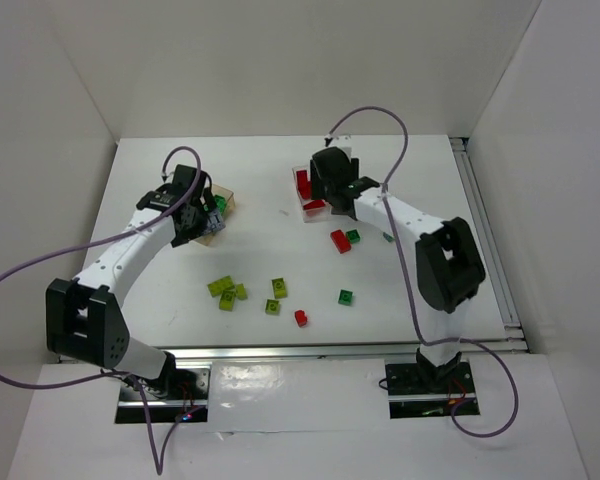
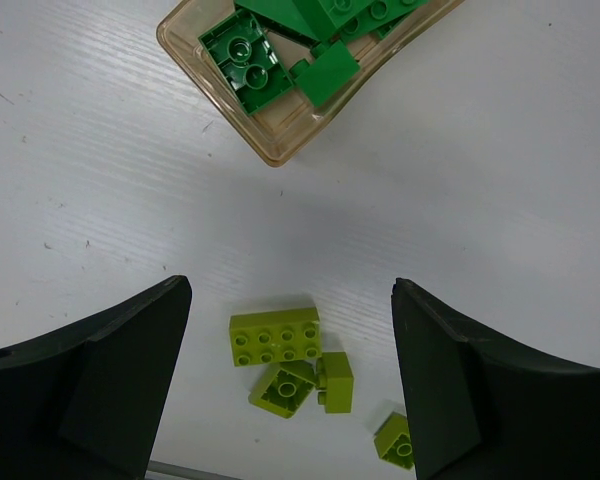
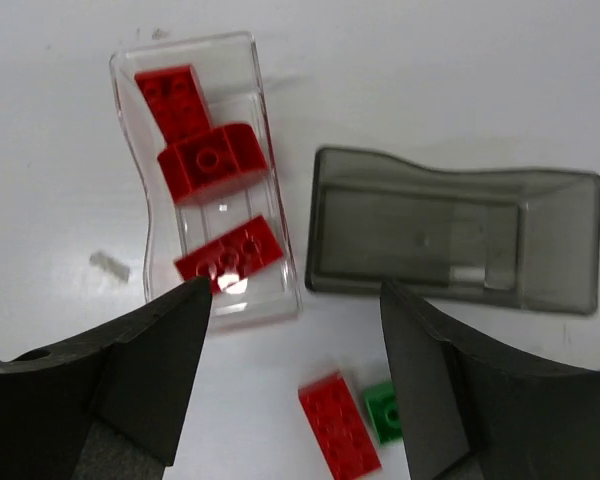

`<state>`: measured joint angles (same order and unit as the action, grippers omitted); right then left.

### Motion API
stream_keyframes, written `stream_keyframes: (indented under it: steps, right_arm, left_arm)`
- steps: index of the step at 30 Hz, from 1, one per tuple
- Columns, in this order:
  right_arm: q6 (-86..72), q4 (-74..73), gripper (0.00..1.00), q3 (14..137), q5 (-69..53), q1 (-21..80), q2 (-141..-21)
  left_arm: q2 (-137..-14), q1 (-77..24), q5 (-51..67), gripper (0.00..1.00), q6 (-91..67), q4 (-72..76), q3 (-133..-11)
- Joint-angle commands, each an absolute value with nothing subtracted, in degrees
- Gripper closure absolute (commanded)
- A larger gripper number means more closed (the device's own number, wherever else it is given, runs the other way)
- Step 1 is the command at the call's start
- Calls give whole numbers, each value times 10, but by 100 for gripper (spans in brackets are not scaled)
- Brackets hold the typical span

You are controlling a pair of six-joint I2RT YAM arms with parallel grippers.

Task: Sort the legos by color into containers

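Observation:
My left gripper (image 1: 213, 216) (image 2: 292, 290) is open and empty, hovering beside the tan container (image 1: 226, 199) (image 2: 270, 152), which holds several dark green legos (image 2: 248, 68). Lime legos (image 2: 274, 337) lie on the table between its fingers. My right gripper (image 1: 326, 198) (image 3: 297, 288) is open and empty above the clear container (image 1: 302, 195) (image 3: 270, 215), which holds three red legos (image 3: 212, 160). The smoky grey container (image 3: 450, 240) beside it is empty. A red lego (image 3: 338, 425) and a green one (image 3: 383, 412) lie near the right fingers.
Loose legos lie in the table's middle: lime ones (image 1: 220, 287) (image 1: 279, 288), a small red one (image 1: 301, 318), a green one (image 1: 346, 297), a red (image 1: 340, 241) and green (image 1: 353, 236) pair. White walls enclose the table; a rail (image 1: 485, 230) runs along the right edge.

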<state>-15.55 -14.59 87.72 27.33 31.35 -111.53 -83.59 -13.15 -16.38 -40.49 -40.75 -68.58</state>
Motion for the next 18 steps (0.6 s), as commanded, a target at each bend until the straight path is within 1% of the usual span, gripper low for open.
stream_keyframes:
  steps: [1, 2, 5, 11, 14, 15, 18]
  right_arm:
    - [-192, -120, 24, 796, 246, 313, -1011]
    - [-199, -120, 24, 749, 234, 308, -996]
    - [-200, -135, 18, 680, 180, 308, -954]
    - [-218, -147, 11, 614, 88, 302, -947]
    - [-236, -141, 5, 577, 88, 297, -942]
    - [-243, -141, 0, 571, 95, 297, -942]
    - [-243, -128, 0, 562, 90, 292, -942]
  left_arm:
    - [-806, -129, -163, 9, -396, -401, -679]
    - [-806, -134, -163, 9, -396, -401, -679]
    - [-806, -134, -163, 9, -396, -401, -679]
    - [-800, -140, -163, 9, -406, -401, -679]
    - [-800, -145, -163, 9, -406, -401, -679]
    - [-800, -145, -163, 9, -406, -401, -679]
    - [-800, -150, -168, 9, -406, -406, -679]
